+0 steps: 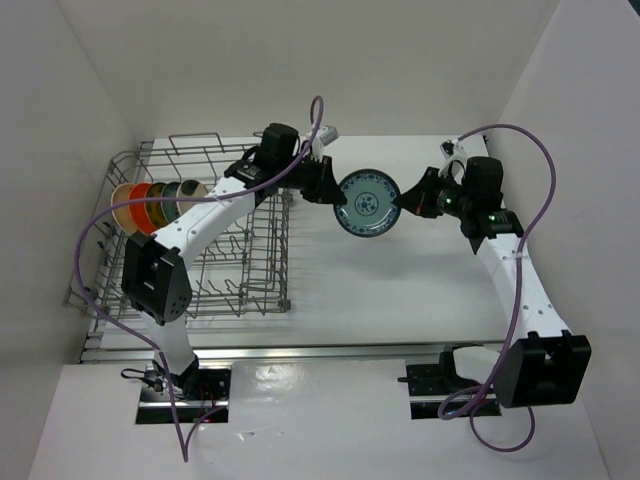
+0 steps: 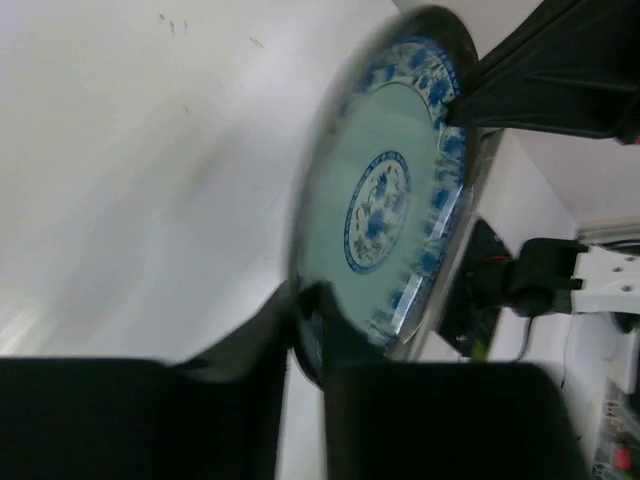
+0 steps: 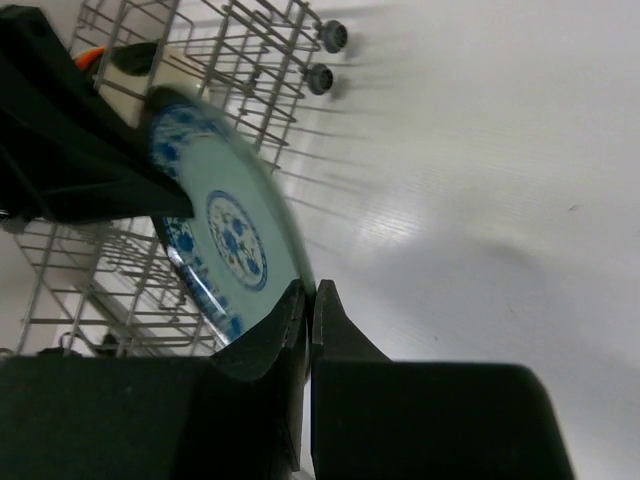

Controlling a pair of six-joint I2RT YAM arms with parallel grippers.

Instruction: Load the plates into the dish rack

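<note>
Left gripper (image 1: 333, 191) is pinched onto one edge of the teal-blue patterned round plate (image 1: 367, 203), and the right gripper (image 1: 401, 203) is clamped on the opposite edge, so the plate hangs in the air between the two arms, above the white table (image 1: 420, 290) and just beside the right wall of the grey wire dish rack (image 1: 250, 290). Looks to me like a handover. Both wrist views show the rim sitting between each set of fingers, but the left one only has a shallow bite right at the lip. If it were me, I'd make sure the left grip is seated deeper and firm before the right one lets go, then open the right side slowly and back straight off so it doesn't drag the plate. After that, keep the plate on edge and bring it over the rack wall into a free gap between the tines. Counting up: two arms, two grippers, one rack, one plate in the air, and the racked plates (image 1: 150, 205) look like five standing on edge at the rack's left end (orange is obvious, the others are partly hidden by the arm), so six total if I'm reading it right.
</note>
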